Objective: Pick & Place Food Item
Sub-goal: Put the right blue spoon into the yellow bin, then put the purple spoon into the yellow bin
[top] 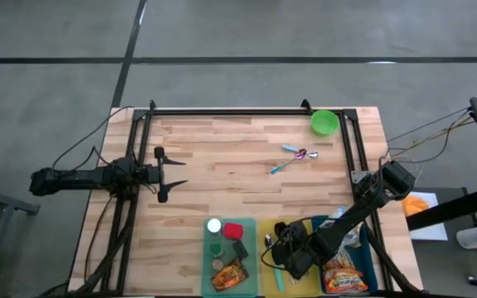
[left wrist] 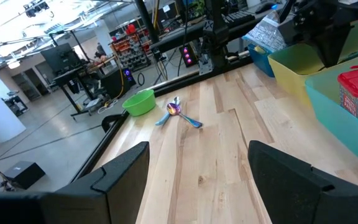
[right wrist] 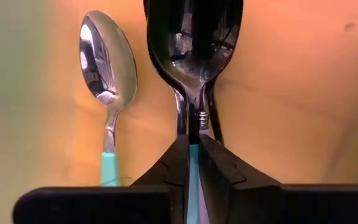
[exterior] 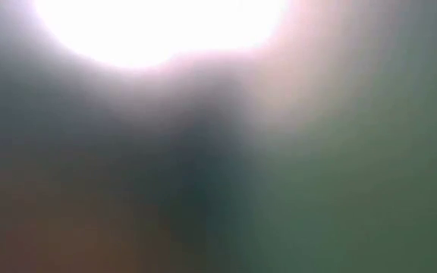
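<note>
My right gripper (top: 281, 252) reaches steeply down into the yellow bin (top: 303, 283) at the table's near edge. It is shut on a metal spoon (right wrist: 194, 50) with a light-blue handle. A second spoon (right wrist: 107, 68), teal-handled, lies on the bin's floor (right wrist: 278, 74) beside it. Food items fill the teal bin (top: 205, 248) to the left: a red-lidded jar (top: 233, 230) and an orange snack pack (top: 228, 275). My left gripper (top: 171, 172) waits open and level over the table's left side, touching nothing. The low view shows only blur. My right gripper pinches the spoon's light-blue handle (right wrist: 193, 163) between its two fingers. The fingers come from above, pointing steeply down and in line with the handle. The spoon's bowl (right wrist: 194, 43) sticks out beyond the fingertips over the yellow floor; whether it touches the floor I cannot tell.
A blue bin (top: 375, 265) at the near right holds an orange snack bag (top: 344, 280) and a clear plastic packet (top: 342, 217). A green bowl (top: 325, 122) stands at the far right, with loose spoons (top: 295, 156) on the bare wood in front of it. Black frame rails run along the table's far, left and right sides.
</note>
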Tool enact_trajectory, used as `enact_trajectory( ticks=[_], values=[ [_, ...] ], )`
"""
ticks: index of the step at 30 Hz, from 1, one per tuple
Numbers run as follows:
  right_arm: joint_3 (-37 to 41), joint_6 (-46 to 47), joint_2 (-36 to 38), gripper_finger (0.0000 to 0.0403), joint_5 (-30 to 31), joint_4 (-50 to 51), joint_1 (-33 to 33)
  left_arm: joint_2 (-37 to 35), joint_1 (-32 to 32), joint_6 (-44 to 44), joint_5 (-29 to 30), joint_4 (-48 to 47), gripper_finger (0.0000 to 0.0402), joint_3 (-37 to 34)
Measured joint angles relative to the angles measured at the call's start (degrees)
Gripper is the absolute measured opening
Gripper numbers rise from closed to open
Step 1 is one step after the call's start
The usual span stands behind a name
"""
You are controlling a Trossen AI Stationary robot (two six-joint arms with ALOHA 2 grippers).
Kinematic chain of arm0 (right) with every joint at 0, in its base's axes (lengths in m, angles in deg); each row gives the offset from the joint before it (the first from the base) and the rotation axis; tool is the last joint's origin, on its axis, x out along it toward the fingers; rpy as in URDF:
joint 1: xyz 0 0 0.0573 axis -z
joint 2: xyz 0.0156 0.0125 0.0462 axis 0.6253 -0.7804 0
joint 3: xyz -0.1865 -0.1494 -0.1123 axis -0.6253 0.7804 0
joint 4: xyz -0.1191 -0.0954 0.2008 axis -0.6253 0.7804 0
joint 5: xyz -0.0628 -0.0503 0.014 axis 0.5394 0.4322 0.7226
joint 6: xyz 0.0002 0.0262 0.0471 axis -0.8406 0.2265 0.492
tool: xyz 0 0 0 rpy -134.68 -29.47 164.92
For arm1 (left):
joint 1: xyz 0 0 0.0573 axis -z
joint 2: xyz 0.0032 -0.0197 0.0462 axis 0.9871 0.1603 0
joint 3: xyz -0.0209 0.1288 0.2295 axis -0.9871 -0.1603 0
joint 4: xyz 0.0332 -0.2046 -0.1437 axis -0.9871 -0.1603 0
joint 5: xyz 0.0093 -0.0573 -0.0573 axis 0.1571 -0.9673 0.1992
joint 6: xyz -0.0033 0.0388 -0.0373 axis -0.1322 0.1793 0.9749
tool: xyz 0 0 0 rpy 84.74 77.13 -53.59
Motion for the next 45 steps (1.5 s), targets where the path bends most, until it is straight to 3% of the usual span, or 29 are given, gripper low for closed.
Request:
enact_trajectory(
  ticks=[3,10,14,29,34,42,45],
  values=[
    [0.75,0.04,0.0,0.004,0.02,-1.72,0.0,0.0,0.0,0.02,0.02,0.0,0.0275,0.0],
    [0.8,-1.65,0.07,0.0128,0.32,-2.31,0.07,0.0,0.0,0.01,0.02,0.02,0.0275,0.0],
    [0.72,-1.8,0.07,0.0153,0.35,-2.29,0.09,0.0,0.0,0.01,0.02,0.01,0.0275,0.0],
    [0.7,-4.83,2.32,0.0157,2.46,-2.27,0.11,0.0,0.0,0.0,0.02,0.02,0.0275,0.0],
    [0.6,-9.11,5.47,0.0157,6.75,-0.05,0.13,-0.01,0.0,0.01,0.0,0.01,0.0275,0.0],
    [0.57,-17.72,12.66,0.0157,19.42,5.49,1.01,-0.04,0.0,0.02,0.02,0.02,0.0275,0.0],
    [0.6,-22.96,14.85,0.0157,19.67,7.41,2.82,-0.04,0.0,0.0,0.0,0.02,0.0275,0.0]
  ],
)
